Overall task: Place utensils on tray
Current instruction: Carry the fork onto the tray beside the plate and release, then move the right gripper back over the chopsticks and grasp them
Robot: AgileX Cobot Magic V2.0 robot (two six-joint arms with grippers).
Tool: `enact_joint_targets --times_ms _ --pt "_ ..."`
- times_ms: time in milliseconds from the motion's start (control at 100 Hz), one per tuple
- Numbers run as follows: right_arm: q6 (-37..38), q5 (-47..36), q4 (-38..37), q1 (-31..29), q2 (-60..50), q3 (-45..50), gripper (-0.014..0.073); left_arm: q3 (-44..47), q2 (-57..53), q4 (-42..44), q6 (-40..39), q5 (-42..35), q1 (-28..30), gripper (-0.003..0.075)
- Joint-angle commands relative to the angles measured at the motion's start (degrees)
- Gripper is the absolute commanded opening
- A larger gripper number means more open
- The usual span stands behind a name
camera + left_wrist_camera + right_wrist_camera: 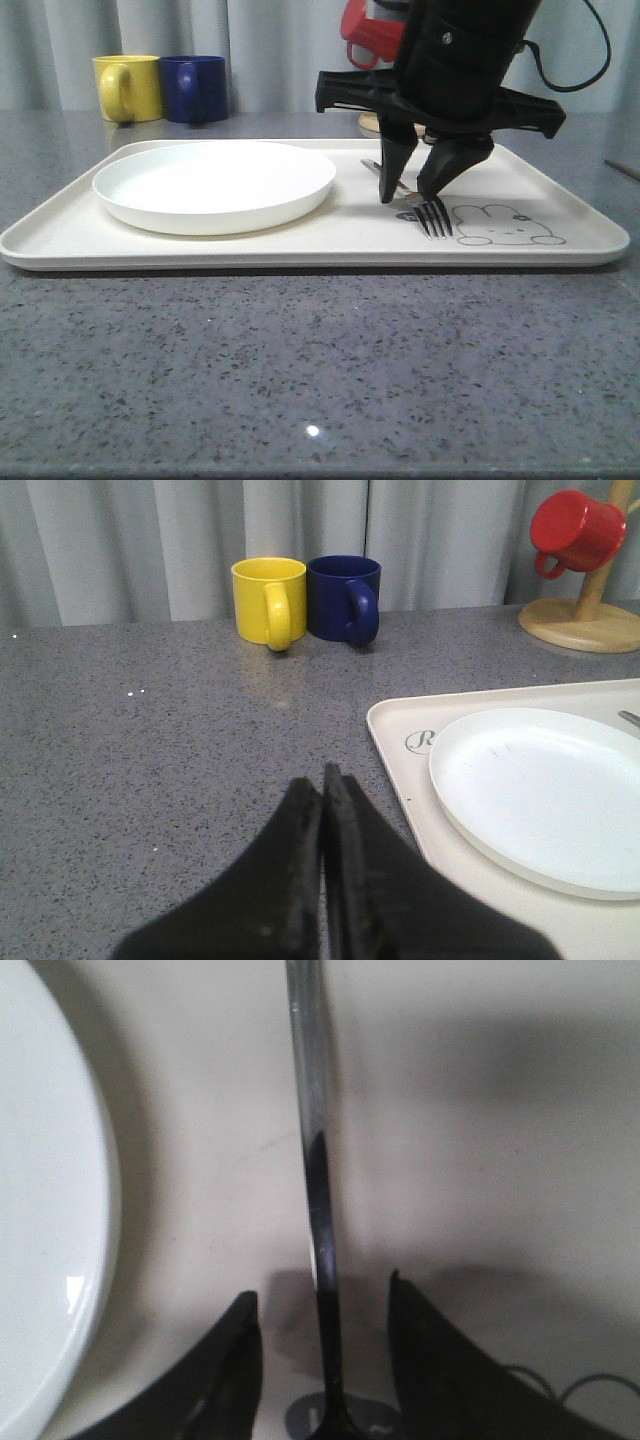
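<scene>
A silver fork (430, 214) lies on the cream tray (300, 243), its tines by the grey rabbit drawing (503, 226). My right gripper (408, 190) stands open straight over it, one finger on each side of the handle (312, 1140), not touching it. The round white plate (215, 184) rests on the tray's left half, and its rim (60, 1220) shows beside the fork. My left gripper (323, 780) is shut on nothing, above the grey table just off the tray's corner (400, 780), away from the plate (545, 790).
A yellow mug (127, 87) and a blue mug (195, 88) stand behind the tray at the back left. A red mug (372, 34) hangs on a wooden mug stand (585, 620) behind the right arm. Grey table (300, 370) lies in front of the tray.
</scene>
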Motion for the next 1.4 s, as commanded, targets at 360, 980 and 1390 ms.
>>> enact_joint_targets --times_ms 360,980,1390 --pt "-3.72 4.23 -3.6 -0.76 -6.08 -5.28 0.0422 -1.58 0.18 -0.25 0.03 -4.86 0.05 -0.0019" --pt "-28.91 16.91 3.65 -26.86 -12.43 -7.51 0.0422 -1.58 0.18 -0.25 0.03 -4.86 0.05 -0.0019" --pt "-38.98 19.5 10.95 -36.65 -6.56 -7.51 0.0422 -1.58 0.18 -0.25 0.03 -4.86 0.05 -0.0019"
